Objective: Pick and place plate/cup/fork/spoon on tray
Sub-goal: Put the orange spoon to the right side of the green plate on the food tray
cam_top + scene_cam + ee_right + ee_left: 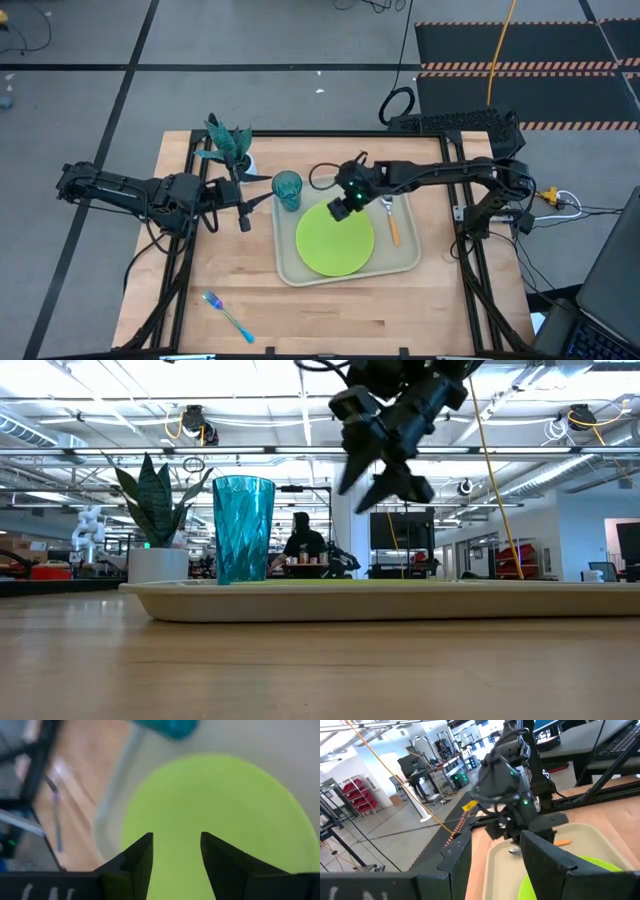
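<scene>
The right gripper hangs above the upper left part of the plate, its two dark fingers spread apart with nothing between them; in the low view it sits well clear of the tray's rim, fingers angled down. The plate lies flat in the middle of the tray, a lime-green round. The cup stands upright in the tray's far left corner, just beside the plate's edge. The spoon lies on the tray to the right of the plate, its long axis running from the far edge toward the near edge, the metal bowl at the far end and the orange handle toward the near side.

The left gripper is held high over the counter just left of the tray, pointing toward it, fingers parted and empty. Behind it stands a potted plant. The fork lies on the counter near its front left corner, well apart from the tray, set on a diagonal with its blue handle toward the front right. No readable writing shows on any of these things.
</scene>
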Motion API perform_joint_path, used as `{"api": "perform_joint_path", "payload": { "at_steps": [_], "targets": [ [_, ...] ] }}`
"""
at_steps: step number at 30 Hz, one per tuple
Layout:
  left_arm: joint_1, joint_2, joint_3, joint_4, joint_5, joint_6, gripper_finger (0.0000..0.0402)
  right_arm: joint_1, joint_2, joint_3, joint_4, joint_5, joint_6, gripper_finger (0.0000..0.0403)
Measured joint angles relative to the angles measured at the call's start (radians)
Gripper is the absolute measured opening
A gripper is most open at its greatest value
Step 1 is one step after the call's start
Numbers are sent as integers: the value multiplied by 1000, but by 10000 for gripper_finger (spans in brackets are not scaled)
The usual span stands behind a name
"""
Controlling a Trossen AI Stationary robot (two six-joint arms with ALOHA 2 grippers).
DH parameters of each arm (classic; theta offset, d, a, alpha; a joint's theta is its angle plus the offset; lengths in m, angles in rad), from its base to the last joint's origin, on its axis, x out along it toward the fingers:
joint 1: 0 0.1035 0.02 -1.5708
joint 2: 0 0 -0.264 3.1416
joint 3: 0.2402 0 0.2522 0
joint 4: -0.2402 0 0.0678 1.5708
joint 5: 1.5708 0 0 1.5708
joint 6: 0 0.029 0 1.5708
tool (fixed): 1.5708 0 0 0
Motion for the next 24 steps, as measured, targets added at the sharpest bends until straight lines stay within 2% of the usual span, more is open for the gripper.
{"api": "perform_joint_path", "payload": {
  "at_steps": [7,13,16,24],
  "targets": [
    [0,0,0,-9,0,-3,172,12,0,0,-343,104,29,155],
    [0,0,0,-6,0,-3,172,17,0,-1,-650,322,98,155],
    [0,0,0,-6,0,-5,172,26,0,-12,-672,361,113,155],
    [0,0,0,-9,0,-7,172,44,0,-134,-625,352,160,155]
  ]
}}
